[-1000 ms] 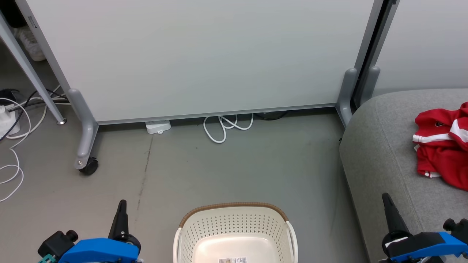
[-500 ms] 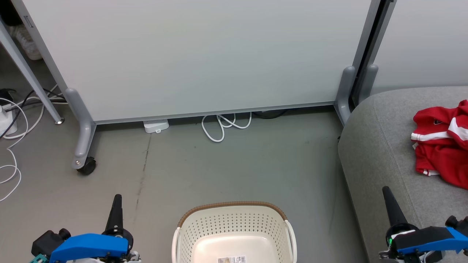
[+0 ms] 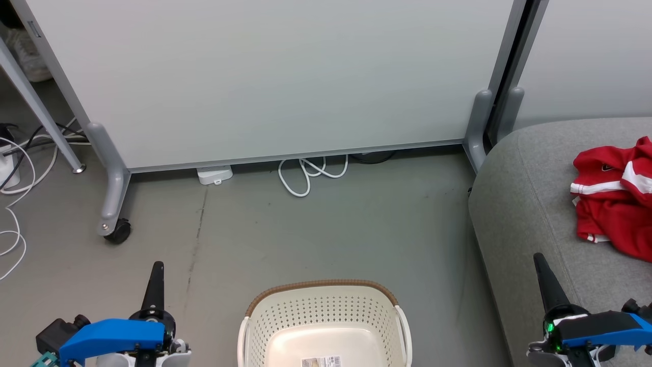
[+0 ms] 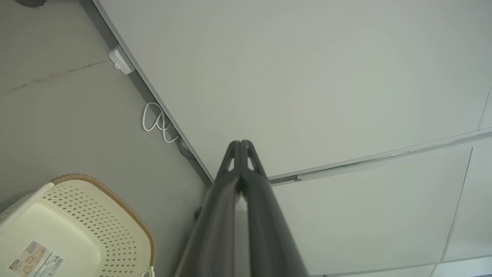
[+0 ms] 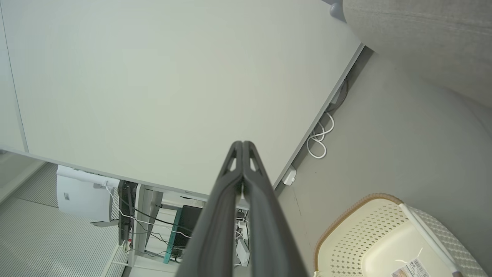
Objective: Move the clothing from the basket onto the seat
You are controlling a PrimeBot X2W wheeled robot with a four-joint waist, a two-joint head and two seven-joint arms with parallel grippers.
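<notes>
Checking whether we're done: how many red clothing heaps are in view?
1: the clothing lies on the seat, cut by the head view's right edge; it may hold several garments. The visible part of the basket holds none.

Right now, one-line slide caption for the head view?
Red clothing lies on the grey sofa, basket bare where visible, left gripper and right gripper shut.

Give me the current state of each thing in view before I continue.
Basket: upright on the floor, no clothing in the part shown, just a label on its bottom.
Clothing: crumpled heap lying on the seat.
Seat: bearing the clothing.
Left end effector: shut, holding nothing.
Right end effector: shut, holding nothing.
</notes>
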